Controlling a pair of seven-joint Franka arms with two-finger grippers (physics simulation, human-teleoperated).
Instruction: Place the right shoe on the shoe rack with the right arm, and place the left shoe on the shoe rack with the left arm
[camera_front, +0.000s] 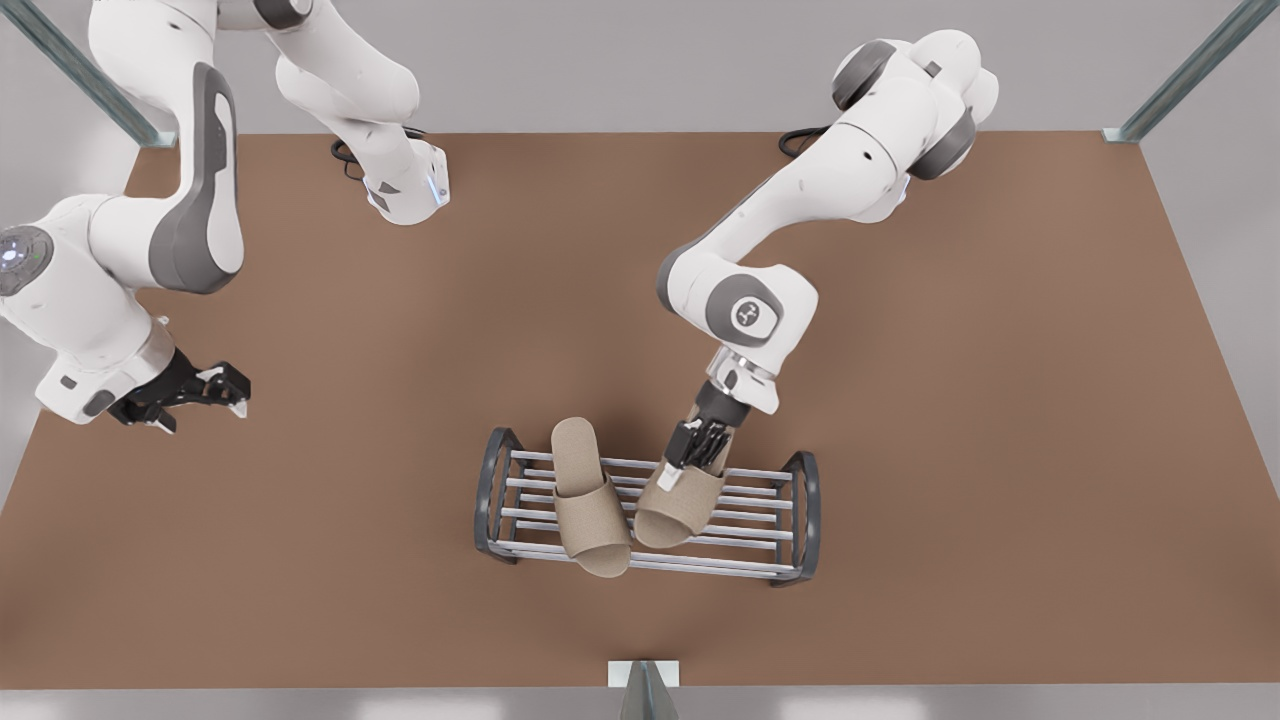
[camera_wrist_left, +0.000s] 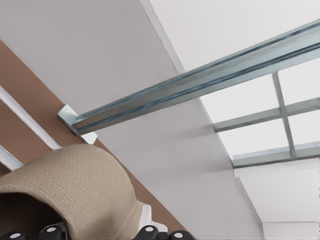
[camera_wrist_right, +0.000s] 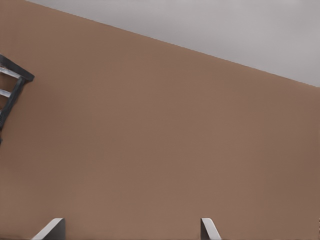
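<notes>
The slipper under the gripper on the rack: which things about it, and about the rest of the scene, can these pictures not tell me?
- Held slipper: the left gripper covers its heel in the front view, so the grip is unclear; the left wrist view cuts it off.
- Other slipper: whether it touches the held one where they are closest.
- Shoe rack: the right wrist view cuts it to one corner.
- Right gripper: its open fingertips are cut off there.
</notes>
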